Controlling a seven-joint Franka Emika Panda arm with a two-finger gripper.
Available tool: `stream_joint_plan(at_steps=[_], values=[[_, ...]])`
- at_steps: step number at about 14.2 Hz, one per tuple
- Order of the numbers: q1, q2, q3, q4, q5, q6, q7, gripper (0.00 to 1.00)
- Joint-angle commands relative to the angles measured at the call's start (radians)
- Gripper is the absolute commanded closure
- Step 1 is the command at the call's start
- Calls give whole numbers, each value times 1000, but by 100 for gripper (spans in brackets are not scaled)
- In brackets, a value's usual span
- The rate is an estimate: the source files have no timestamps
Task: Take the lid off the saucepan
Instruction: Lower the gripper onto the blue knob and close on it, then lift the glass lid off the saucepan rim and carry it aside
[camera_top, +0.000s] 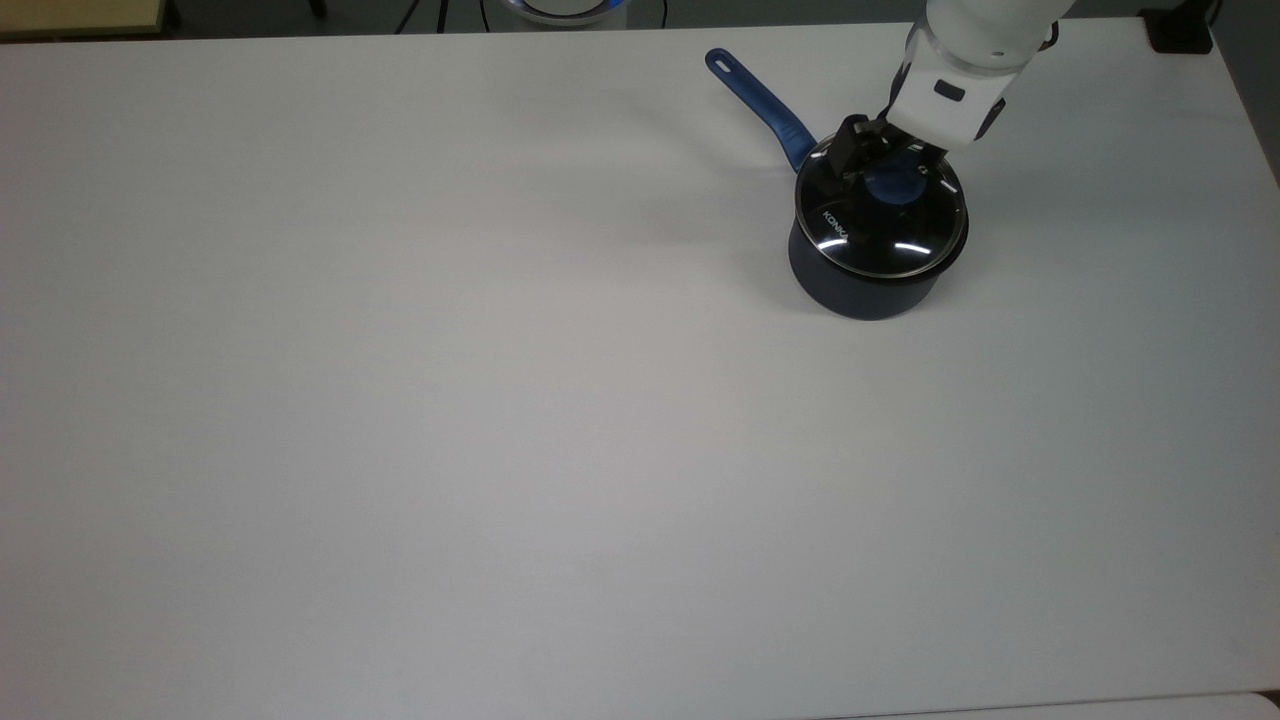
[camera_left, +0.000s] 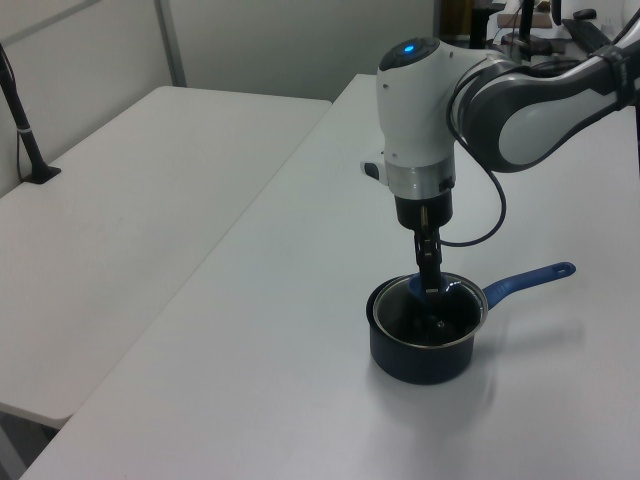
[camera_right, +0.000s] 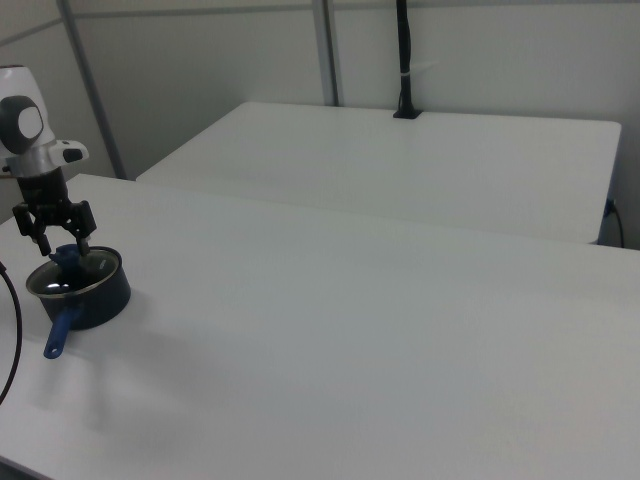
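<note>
The dark navy saucepan (camera_top: 862, 292) stands near the far right of the white table (camera_top: 500, 400), its long blue handle (camera_top: 757, 102) pointing toward the top view's upper left. The glass lid (camera_top: 880, 238) sits on the pan, with the blue knob (camera_top: 893, 186) at its centre. My gripper (camera_top: 888, 163) is low over the lid and open, one finger on each side of the knob. The right view shows the gripper (camera_right: 64, 238) with its spread fingers straddling the knob (camera_right: 65, 257). In the left view the gripper (camera_left: 430, 283) reaches down to the lid (camera_left: 432, 316) on the saucepan (camera_left: 420, 362).
A second white table (camera_left: 150, 200) stands beside this one across a narrow gap, also seen in the right view (camera_right: 400, 170). A black clamped pole (camera_left: 25, 130) rises at its edge. The arm's black cable (camera_left: 500, 205) hangs near the wrist.
</note>
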Motion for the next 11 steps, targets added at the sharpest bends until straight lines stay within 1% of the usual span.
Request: stream_joint_plan(at_steps=[1, 6, 8, 9, 11], values=[[16, 10, -12, 1, 6, 30, -2, 18], [30, 17, -12, -2, 5, 38, -4, 32], [30, 17, -12, -1, 5, 43, -5, 40], [30, 17, -12, -1, 5, 53, -5, 46], [28, 17, -12, -1, 5, 58, -8, 51]])
